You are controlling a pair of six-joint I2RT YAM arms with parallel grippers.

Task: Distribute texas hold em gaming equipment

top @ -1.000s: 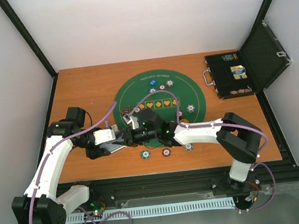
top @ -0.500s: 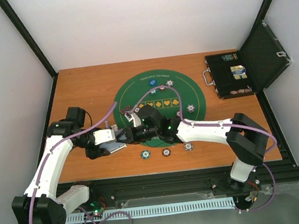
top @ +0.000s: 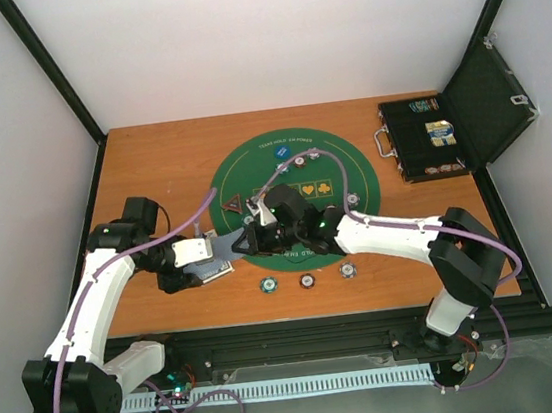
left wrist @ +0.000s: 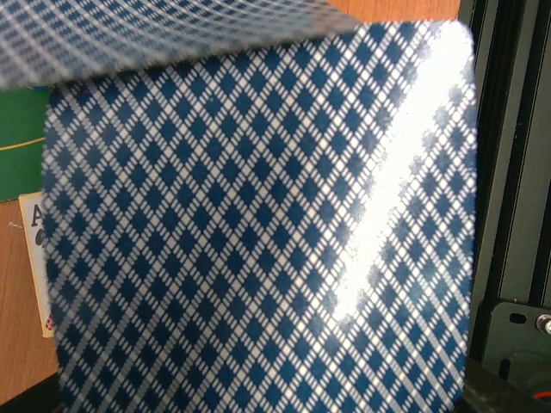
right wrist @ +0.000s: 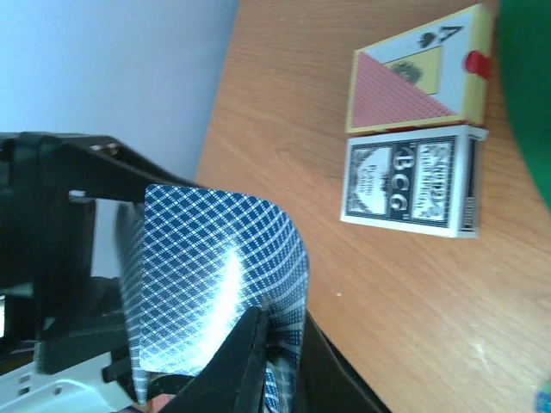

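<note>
Right wrist, card [right wrist: 219, 275] between right jaws, deck [left wrist: 258, 258] in left jaws

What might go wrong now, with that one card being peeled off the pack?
1. The top card is bowed sharply between the right gripper pinching it and the deck. It may crease, or spring out of the pinch.
2. Only the left gripper holds the deck, off the table. A hard tug on the card could drag neighbouring cards out with it or loosen the whole deck, scattering cards.
</note>
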